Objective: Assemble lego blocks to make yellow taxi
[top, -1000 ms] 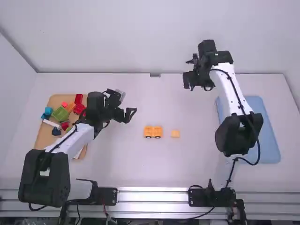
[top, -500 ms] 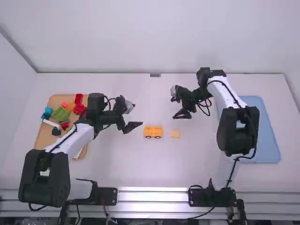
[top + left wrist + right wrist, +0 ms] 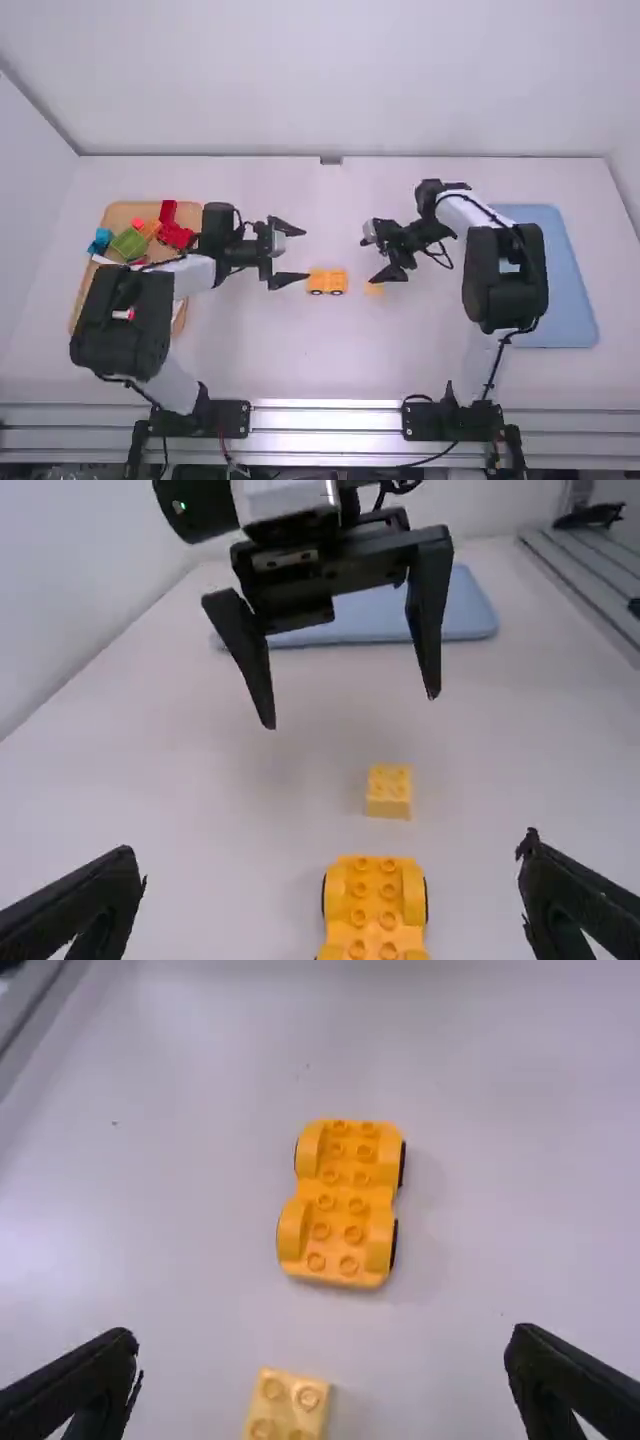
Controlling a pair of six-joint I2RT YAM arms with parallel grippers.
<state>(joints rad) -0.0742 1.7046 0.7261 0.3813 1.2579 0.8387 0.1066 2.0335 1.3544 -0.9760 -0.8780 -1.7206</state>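
The yellow wheeled base (image 3: 340,1205) sat studs up on the white table (image 3: 330,360), the small yellow brick (image 3: 389,792) just off one end, the two apart. My left gripper (image 3: 306,252) was near the base's other end, its fingers spread wide; my right gripper (image 3: 350,712) was by the small brick, fingers also wide apart, holding nothing. The step, I judged, was to pick up that brick: square my right fingers to its sides, come low, close gently, and keep from nudging the base. Farther out lay the mixed blocks (image 3: 130,243) on the tan tray (image 3: 112,218), and opposite, the blue tray (image 3: 575,320).
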